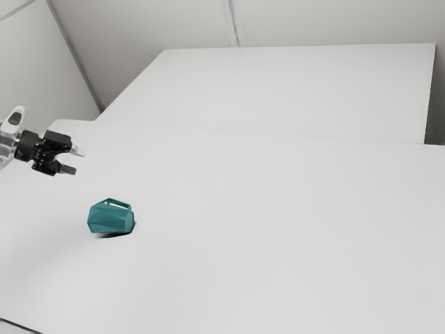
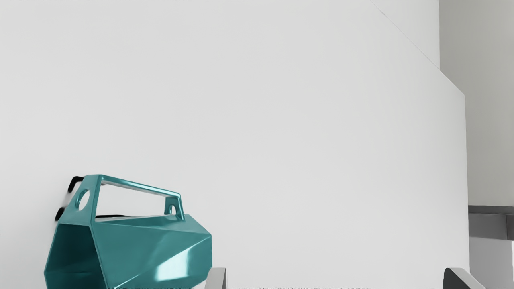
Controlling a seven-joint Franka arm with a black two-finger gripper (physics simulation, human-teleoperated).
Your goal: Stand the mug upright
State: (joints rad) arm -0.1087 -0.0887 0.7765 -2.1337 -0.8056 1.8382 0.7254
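Note:
My gripper (image 1: 81, 162) hangs above the table at the exterior view's left, its two fingers spread apart with nothing between them. The teal faceted mug (image 1: 110, 218) lies on its side on the table, lower in that view than the gripper and apart from it. In the wrist view the mug (image 2: 152, 249) has its handle raised and its dark opening showing at its left end. One fingertip overlaps the edge of the mug's base end in that picture.
The white table (image 1: 264, 229) spreads around the mug, and a second white surface (image 1: 292, 90) adjoins its far side. Pale walls (image 1: 160, 24) rise behind. A dark thin edge (image 1: 21, 325) crosses the exterior view's lower left corner.

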